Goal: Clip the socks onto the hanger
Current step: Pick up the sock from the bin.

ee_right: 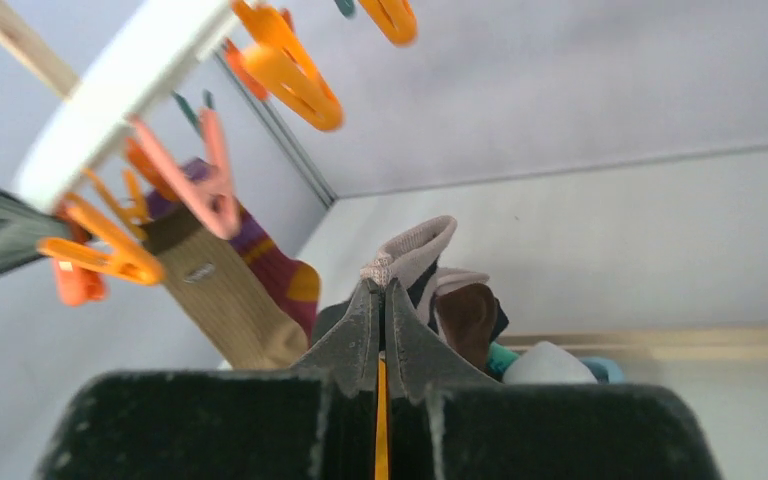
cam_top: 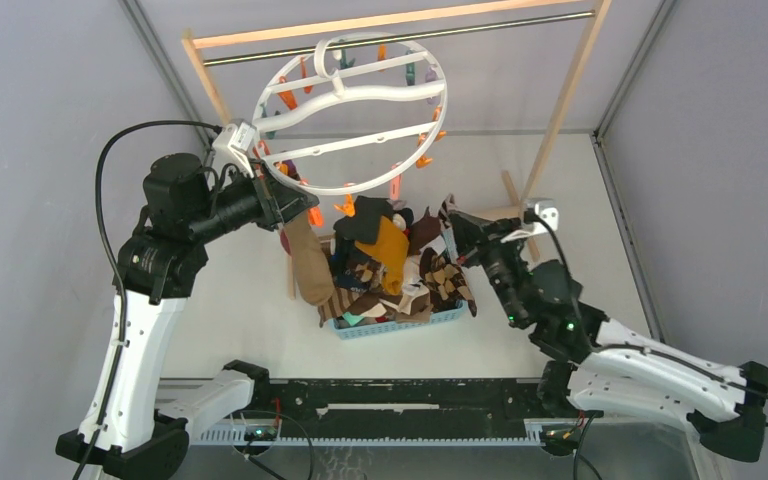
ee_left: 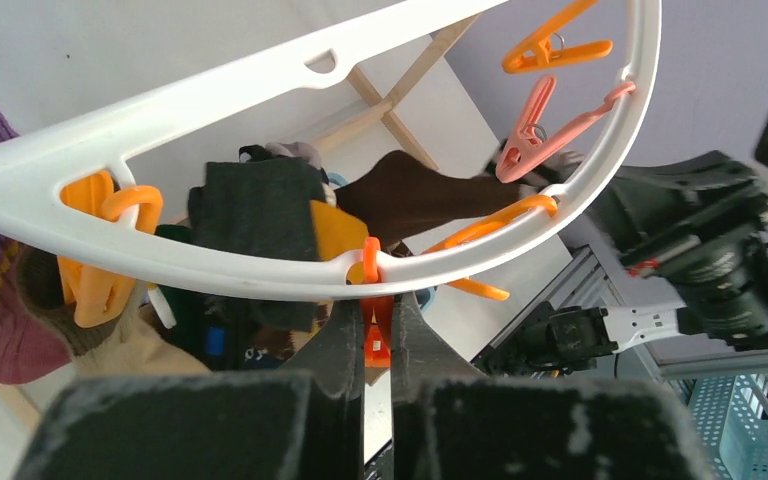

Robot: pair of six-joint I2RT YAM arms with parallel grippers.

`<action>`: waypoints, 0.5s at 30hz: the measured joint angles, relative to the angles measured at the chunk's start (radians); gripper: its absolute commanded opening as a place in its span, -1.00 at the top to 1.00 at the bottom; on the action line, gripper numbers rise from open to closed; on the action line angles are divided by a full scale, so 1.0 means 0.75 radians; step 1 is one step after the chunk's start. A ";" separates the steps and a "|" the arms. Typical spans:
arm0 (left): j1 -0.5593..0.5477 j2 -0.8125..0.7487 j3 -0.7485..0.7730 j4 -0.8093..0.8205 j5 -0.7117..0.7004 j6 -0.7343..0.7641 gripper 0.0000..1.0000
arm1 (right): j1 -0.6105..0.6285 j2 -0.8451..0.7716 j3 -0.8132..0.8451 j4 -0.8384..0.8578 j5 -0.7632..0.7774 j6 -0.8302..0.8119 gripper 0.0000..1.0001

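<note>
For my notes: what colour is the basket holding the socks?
The basket is light blue; top external view shows it best.

The hanger [cam_top: 340, 189] hangs from a rack [cam_top: 400, 38] at the back; before it, socks [cam_top: 390, 260] fill a basket [cam_top: 400, 325] on the table [cam_top: 240, 290].

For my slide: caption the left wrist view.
Left gripper pinches an orange clip under the white hanger, socks behind.

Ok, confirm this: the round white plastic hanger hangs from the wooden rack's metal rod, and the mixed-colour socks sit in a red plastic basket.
Wrong on one point: the plastic basket holding the mixed-colour socks is light blue, not red; the top external view shows it. The round white hanger does hang from the metal rod.
</note>
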 measured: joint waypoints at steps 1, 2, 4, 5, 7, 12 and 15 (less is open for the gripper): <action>0.000 0.000 0.000 0.000 0.000 0.000 1.00 | 0.014 -0.036 0.000 0.001 0.001 -0.016 1.00; 0.000 0.000 0.000 0.000 0.000 -0.001 1.00 | 0.031 -0.069 0.000 0.004 0.001 -0.034 1.00; 0.000 0.000 0.001 0.000 0.000 0.000 1.00 | 0.076 -0.119 0.000 0.019 0.001 -0.073 1.00; 0.000 0.000 0.002 -0.001 0.000 0.000 1.00 | 0.100 -0.133 0.000 0.026 0.003 -0.091 1.00; 0.000 -0.001 0.004 -0.001 0.000 0.000 1.00 | 0.152 -0.156 0.000 0.039 0.027 -0.125 1.00; 0.000 -0.004 0.006 -0.005 0.000 -0.001 1.00 | 0.203 -0.206 -0.001 0.039 0.100 -0.220 1.00; 0.000 -0.006 0.006 -0.006 0.000 -0.001 1.00 | 0.203 -0.269 -0.001 0.042 0.126 -0.271 1.00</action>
